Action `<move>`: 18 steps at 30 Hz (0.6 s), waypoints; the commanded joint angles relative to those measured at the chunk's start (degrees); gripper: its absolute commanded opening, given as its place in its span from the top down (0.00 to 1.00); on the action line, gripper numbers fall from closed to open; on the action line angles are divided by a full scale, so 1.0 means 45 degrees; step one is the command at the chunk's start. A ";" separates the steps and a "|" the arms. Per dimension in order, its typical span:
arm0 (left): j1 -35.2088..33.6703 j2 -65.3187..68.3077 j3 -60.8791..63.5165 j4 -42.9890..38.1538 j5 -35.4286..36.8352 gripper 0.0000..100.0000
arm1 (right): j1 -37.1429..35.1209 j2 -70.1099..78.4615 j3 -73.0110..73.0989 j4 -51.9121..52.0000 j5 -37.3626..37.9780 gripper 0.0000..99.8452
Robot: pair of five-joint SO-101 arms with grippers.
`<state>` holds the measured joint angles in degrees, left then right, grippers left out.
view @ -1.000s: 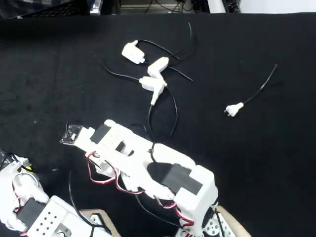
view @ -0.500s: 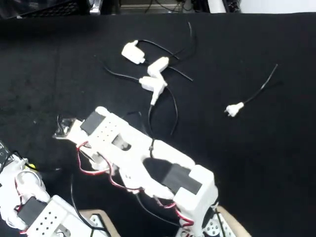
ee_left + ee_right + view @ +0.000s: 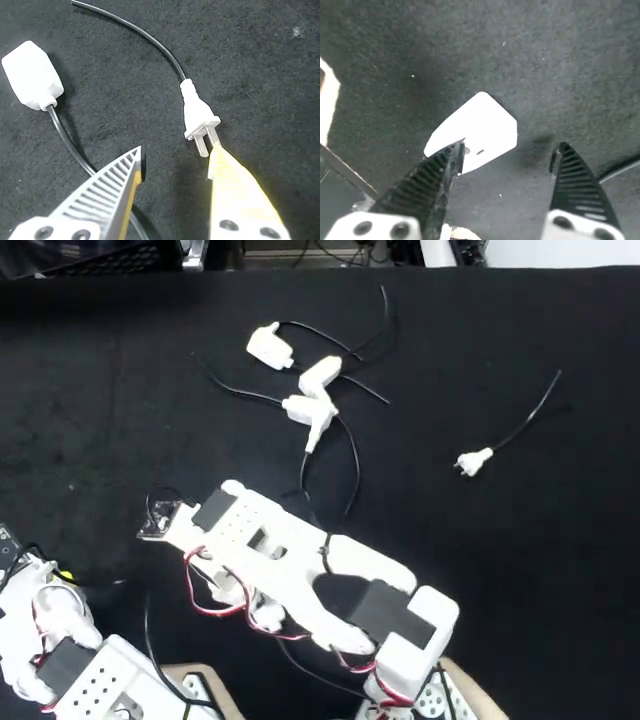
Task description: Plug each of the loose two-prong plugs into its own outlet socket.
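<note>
The plug (image 3: 200, 117) lies flat on the desk (image 3: 260, 45) near a socket (image 3: 32, 75). Its long axis follows its cord, and its prongs point at the left gripper (image 3: 176, 152), whose fingers are apart, one tip just at the prongs. The right gripper (image 3: 510, 149), fingers also apart, has swung outward and drawn back within the last second, so no plug is gripped yet.

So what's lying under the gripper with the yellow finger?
A white two-prong plug lies on the black cloth, prongs right by the yellow fingertip of the left gripper. A white socket lies beside it; its cord runs under the other finger, then shows again between the fingers.
</note>
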<state>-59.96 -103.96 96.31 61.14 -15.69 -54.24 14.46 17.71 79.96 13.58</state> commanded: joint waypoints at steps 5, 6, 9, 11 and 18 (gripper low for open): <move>0.0147 -0.0039 0.0264 0.0059 0.0059 0.78 | -0.1700 -0.0479 0.0928 -0.0234 0.0078 0.71; 0.0147 -0.0039 0.0264 0.0059 0.0059 0.78 | -0.1934 -0.0440 0.0967 -0.0313 0.0098 0.71; 0.0147 -0.0039 0.0264 0.0059 0.0059 0.78 | -0.2286 -0.0186 0.0947 -0.0332 0.0098 0.71; 0.0147 -0.0039 0.0264 0.0059 0.0059 0.78 | -0.2325 0.0127 0.0928 -0.0352 0.0098 0.71; 0.0147 -0.0039 0.0264 0.0059 0.0059 0.78 | -0.2266 0.1338 0.0361 -0.0371 0.0098 0.89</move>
<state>-59.78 -103.96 96.31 61.14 -15.69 -63.91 17.98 21.41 77.67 13.49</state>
